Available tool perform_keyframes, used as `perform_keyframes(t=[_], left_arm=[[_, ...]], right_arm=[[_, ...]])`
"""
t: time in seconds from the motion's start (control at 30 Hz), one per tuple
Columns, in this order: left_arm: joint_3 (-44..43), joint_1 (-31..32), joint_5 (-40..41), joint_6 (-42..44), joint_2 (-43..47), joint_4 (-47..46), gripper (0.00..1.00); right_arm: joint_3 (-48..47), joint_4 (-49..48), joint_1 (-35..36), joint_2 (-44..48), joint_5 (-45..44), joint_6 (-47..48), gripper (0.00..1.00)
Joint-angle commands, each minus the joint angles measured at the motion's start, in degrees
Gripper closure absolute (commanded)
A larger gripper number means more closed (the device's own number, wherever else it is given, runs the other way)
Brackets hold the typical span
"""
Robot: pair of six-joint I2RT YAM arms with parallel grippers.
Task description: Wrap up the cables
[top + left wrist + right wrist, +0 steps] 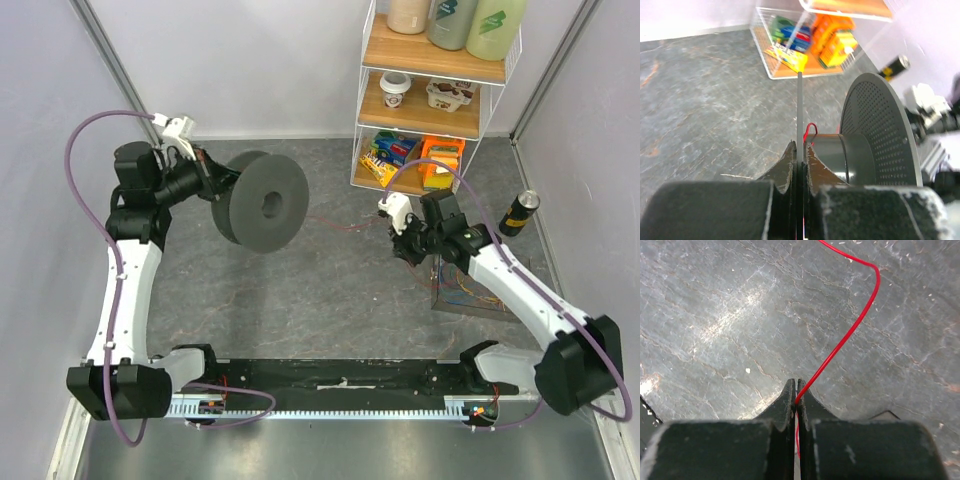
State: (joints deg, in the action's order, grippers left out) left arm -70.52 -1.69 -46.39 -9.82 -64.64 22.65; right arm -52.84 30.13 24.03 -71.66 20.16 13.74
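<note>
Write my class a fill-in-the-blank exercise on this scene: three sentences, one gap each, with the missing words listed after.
1. The cable pinched in the right gripper is ____ in colour.
2. The left gripper is shut on one flange of the spool, which is dark ____.
3. From the right gripper the cable leads across the table to the ____.
Missing words: red; grey; spool.

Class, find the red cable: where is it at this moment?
The red cable is pinched in the right gripper, right of centre in the top view, and runs left to the dark grey spool.
</note>
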Motion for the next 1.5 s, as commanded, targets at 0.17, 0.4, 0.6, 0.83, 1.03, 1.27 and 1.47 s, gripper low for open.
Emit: perform_keyframes(t=[0.17, 0.4, 0.6, 0.83, 1.03, 1.27, 1.47], left_arm=[[-10.94, -4.37, 26.05, -25.05, -5.05, -0.26, 0.98], [-16.31, -4.37, 39.70, -32.18, -9.45, 8.46, 0.99], [-17.63, -5.60, 50.07, -34.99, -10.50, 9.33, 0.98], [-18.51, -5.78, 54.29, -35.18, -12.17, 10.57, 0.99], [-18.69, -5.78, 58.43, -32.54, -14.28, 11.18, 0.98], [-17.90, -5.69, 61.51, -27.36, -16.74, 8.81, 0.98], [-15.88, -3.50, 61.86, -20.68, -18.68, 6.09, 0.98]], right_arm=[[0.63, 6.96, -0.04, 8.90, -1.01, 7.44, 1.00], [-0.86, 10.82, 0.05, 8.99, 2.60, 10.87, 1.00], [-2.88, 15.74, 0.05, 10.13, 2.60, 17.10, 1.00], [-7.88, 21.28, 7.06, 9.61, 2.17, 22.38, 1.00], [-13.07, 21.46, 18.32, 8.03, -1.00, 24.05, 1.00], [-20.01, 22.51, 23.34, 7.59, -3.20, 28.27, 1.00], [-25.20, 22.52, 26.59, 5.74, -5.04, 32.05, 1.00]])
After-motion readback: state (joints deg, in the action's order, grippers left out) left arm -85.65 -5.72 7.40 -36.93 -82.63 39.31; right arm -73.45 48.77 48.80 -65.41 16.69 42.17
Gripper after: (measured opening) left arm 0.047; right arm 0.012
